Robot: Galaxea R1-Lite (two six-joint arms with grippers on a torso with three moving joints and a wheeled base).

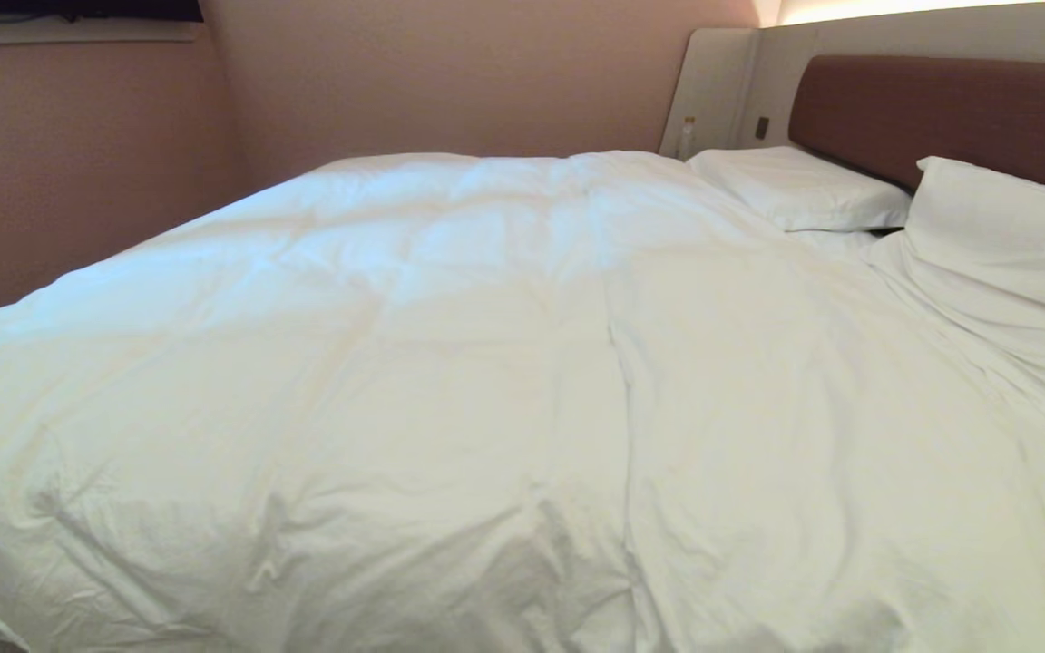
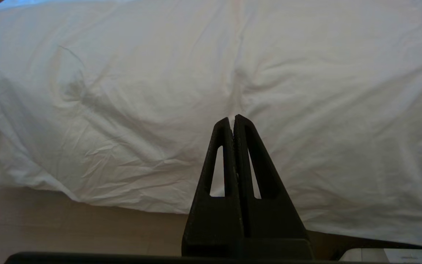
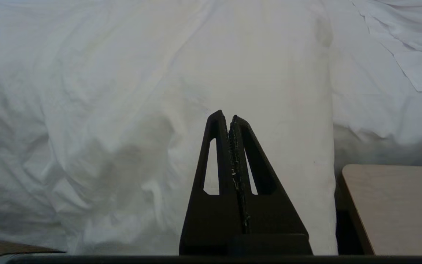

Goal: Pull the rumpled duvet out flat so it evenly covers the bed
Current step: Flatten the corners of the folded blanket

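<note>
**A:** What is closest to the robot?

**B:** The two grippers, each seen only from its own wrist camera. The left gripper has its black fingers pressed together, clenched on nothing, and it hangs off the near side of the bed, short of the cloth. The right gripper is the same: fingers clamped together, nothing between them, held in front of the hanging white cloth.

**A:** And the duvet?

**B:** The duvet lies over most of the bed, from the near edge, where it droops over the side toward the floor, across to the far edge by the wall. It is puffy and creased, with a long fold running from the near edge toward the middle. It stops short of the head end on the right, where a strip of thinner, wrinkled sheet lies bare.

**A:** Anything near the right gripper?

**B:** A pale wooden surface juts in beside the bed's near edge.

**A:** Farther back?

**B:** Two white pillows at the head end: the nearer one leans against the brown headboard, the farther one lies flat by the far corner. A small bottle stands beyond it on the pale surround.
</note>
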